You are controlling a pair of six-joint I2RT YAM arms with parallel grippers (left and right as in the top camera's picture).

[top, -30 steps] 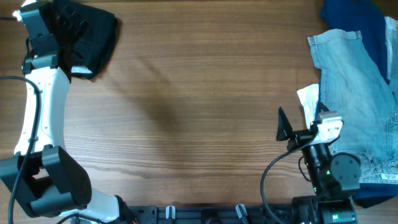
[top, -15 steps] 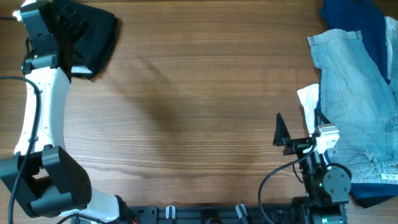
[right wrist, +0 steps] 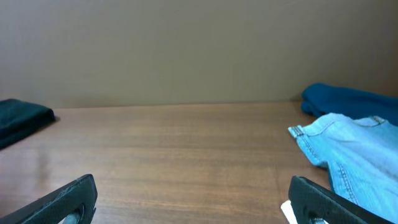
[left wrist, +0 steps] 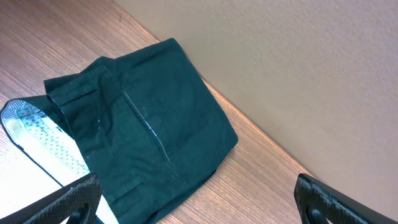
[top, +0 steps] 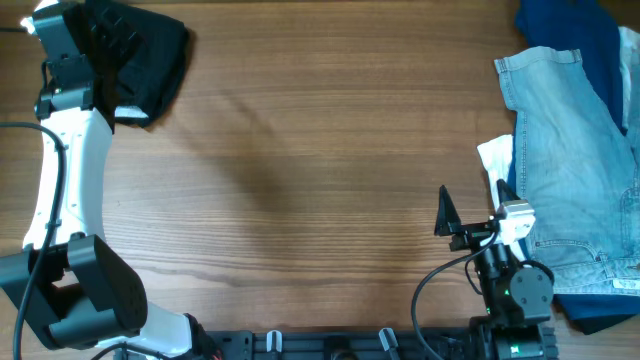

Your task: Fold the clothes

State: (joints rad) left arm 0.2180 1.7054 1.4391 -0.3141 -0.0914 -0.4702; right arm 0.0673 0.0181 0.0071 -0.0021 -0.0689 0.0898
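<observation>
The black shorts (top: 150, 55) lie folded in a compact bundle at the table's far left corner. In the left wrist view the shorts (left wrist: 149, 130) show a white pocket lining (left wrist: 37, 134) sticking out at one side. My left gripper (left wrist: 199, 202) is open and empty, well above the bundle; it also shows in the overhead view (top: 108, 45). My right gripper (top: 472, 212) is open and empty near the front right, beside the pale blue denim garment (top: 570, 160). In the right wrist view my right gripper (right wrist: 193, 199) frames mostly bare table.
A dark blue garment (top: 570, 30) lies at the far right corner, partly under the denim. A white pocket lining (top: 495, 160) sticks out of the denim's left edge. The wall runs behind the table's far edge (right wrist: 186, 106).
My right arm has come down lower, and its gripper has shifted slightly left. The left arm and the shorts have not moved.
</observation>
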